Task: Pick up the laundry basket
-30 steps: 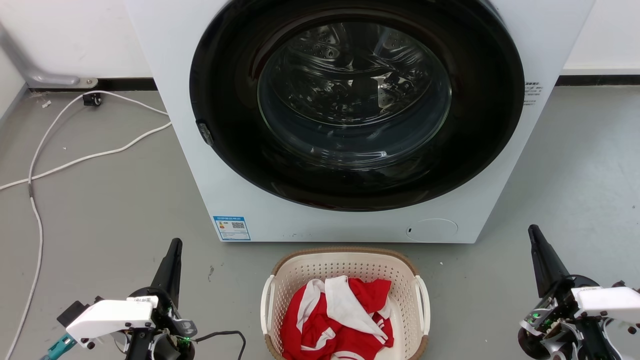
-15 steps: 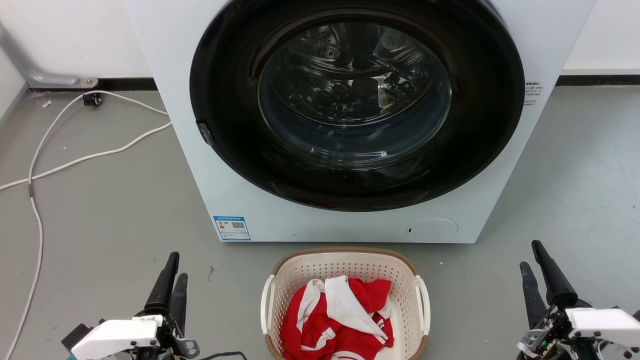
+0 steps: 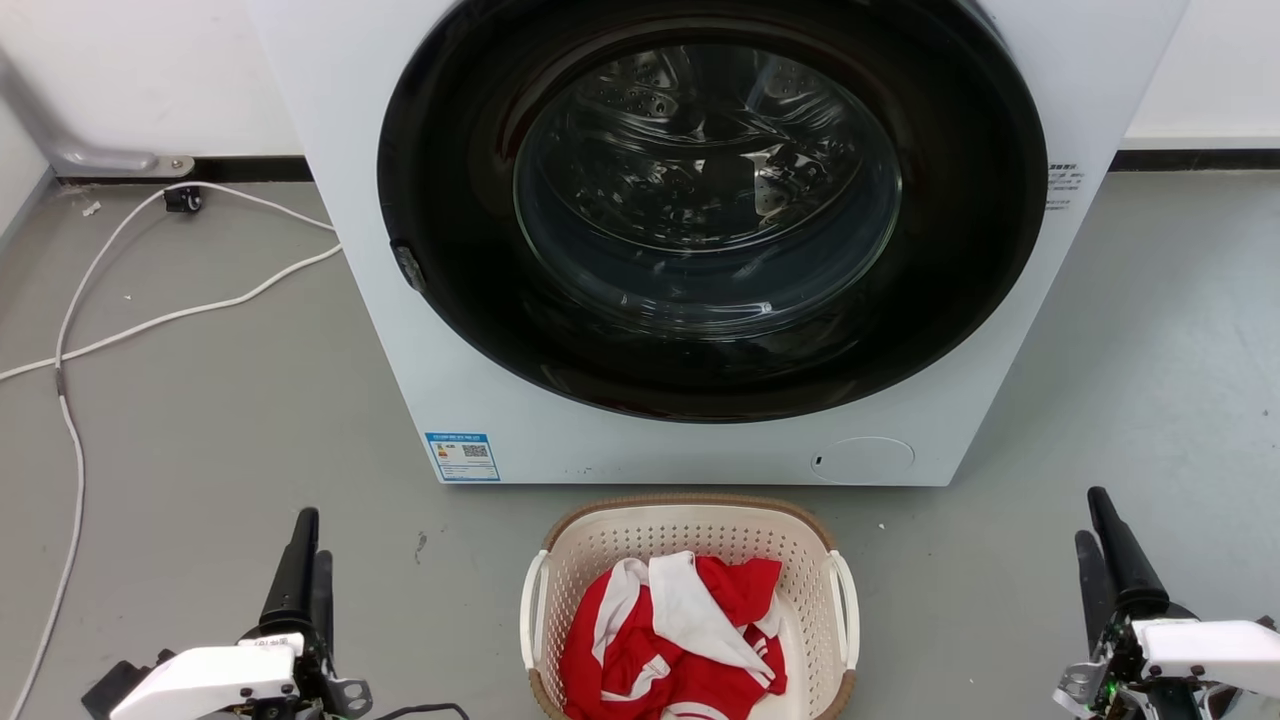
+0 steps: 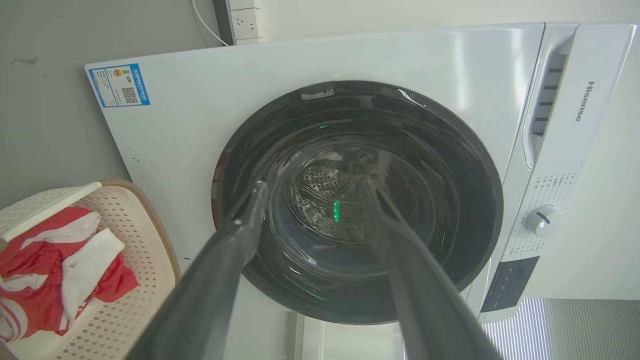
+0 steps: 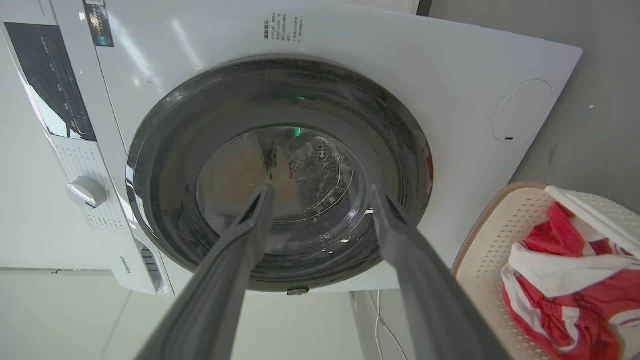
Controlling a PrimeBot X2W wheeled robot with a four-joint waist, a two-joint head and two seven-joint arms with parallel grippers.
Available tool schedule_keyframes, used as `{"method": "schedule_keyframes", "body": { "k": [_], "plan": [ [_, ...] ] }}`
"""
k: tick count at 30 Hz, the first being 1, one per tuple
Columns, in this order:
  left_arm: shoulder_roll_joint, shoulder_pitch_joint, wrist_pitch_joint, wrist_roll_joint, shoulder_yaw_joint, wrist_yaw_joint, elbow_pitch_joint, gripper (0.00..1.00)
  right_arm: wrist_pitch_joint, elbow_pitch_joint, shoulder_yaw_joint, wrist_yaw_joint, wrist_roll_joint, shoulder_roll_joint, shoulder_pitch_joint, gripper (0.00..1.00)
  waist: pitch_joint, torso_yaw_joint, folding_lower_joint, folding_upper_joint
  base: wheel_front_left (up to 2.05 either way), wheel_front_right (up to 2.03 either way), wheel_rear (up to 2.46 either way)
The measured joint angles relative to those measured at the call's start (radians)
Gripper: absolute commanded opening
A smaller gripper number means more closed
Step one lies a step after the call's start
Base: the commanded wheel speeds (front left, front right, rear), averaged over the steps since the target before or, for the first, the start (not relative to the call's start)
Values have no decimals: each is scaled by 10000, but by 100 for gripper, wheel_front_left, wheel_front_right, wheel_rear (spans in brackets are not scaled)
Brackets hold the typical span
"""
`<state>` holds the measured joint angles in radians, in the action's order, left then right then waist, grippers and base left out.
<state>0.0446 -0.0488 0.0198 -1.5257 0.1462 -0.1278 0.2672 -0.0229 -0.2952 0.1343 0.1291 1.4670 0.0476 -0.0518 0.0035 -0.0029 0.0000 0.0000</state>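
Note:
The laundry basket (image 3: 610,540) sits on the grey floor just before the washer, at the bottom centre of the head view. It is cream and perforated, with a brown rim and two white side handles. A red and white garment (image 3: 680,640) lies inside it. My left gripper (image 3: 312,538) stands open well to its left, fingers pointing toward the washer. My right gripper (image 3: 1091,520) stands open well to its right. Neither touches the basket. The left wrist view has the left gripper (image 4: 316,187) open and the basket (image 4: 150,235) at its lower left. In the right wrist view, the right gripper (image 5: 321,190) is open, the basket (image 5: 492,220) at lower right.
A white front-loading washer (image 3: 480,370) with a dark round door stands directly behind the basket, close to its far rim. A white cable (image 3: 70,420) runs across the floor at the left. Bare grey floor lies on both sides of the basket.
Both grippers have drawn back toward the bottom edge of the head view and moved slightly outward. Each has turned so both fingers show. The basket has not moved.

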Motion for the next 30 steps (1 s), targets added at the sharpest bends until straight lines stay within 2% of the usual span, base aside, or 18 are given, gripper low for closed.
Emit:
{"method": "schedule_keyframes", "body": {
  "k": [10, 17, 21, 26, 30],
  "plan": [
    [2, 3, -395, 1808, 740, 52, -412, 100, 407, 694, 345, 0, -2393, -2, -109, 100, 20, 5, 0, 0, 0, 0, 0],
    [4, 3, -652, 3444, 794, 422, -1521, 100, 669, 1797, 226, 0, -4800, 0, -128, 100, 50, -5, -1, 0, 0, 0, 0],
    [13, 43, -780, 4667, 382, 834, -2265, 100, 802, 2249, 48, 0, -5939, -2, -159, 100, 65, -15, 0, 1, 0, 0, 0],
    [17, 194, -949, 6844, -585, 1241, -3037, 100, 963, 2738, -224, 0, -7277, 2, -159, 100, 79, -26, 0, 0, 0, 0, 0],
    [12, 256, -1066, 7712, -1223, 1636, -3252, 100, 1093, 3041, -477, 0, -8257, 0, -156, 100, 87, -35, 0, 0, 0, 0, 0]
  ]
}}
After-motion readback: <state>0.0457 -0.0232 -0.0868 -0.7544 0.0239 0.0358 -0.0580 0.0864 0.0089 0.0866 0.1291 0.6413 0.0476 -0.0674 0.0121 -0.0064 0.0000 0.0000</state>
